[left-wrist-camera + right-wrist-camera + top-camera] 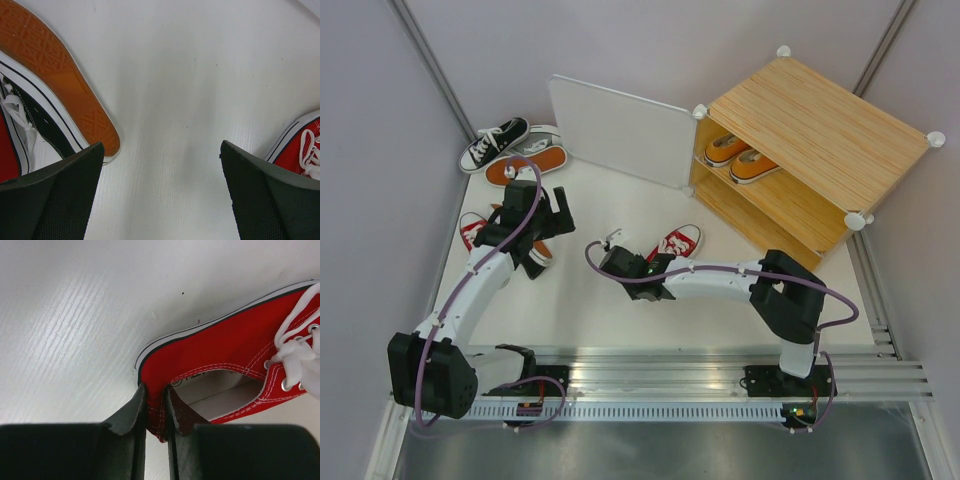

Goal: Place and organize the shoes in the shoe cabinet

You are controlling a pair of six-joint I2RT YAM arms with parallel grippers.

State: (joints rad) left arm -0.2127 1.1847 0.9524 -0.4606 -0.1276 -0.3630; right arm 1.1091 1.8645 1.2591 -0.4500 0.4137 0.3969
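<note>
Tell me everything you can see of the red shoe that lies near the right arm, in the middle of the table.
The red shoe is a low-top sneaker of red canvas with white stitching, white laces through metal eyelets, a white rubber edge with a thin dark line, and a pale lining. It rests on the white table, opening upward. The right gripper pinches its heel wall, one finger inside the shoe and one outside.
</note>
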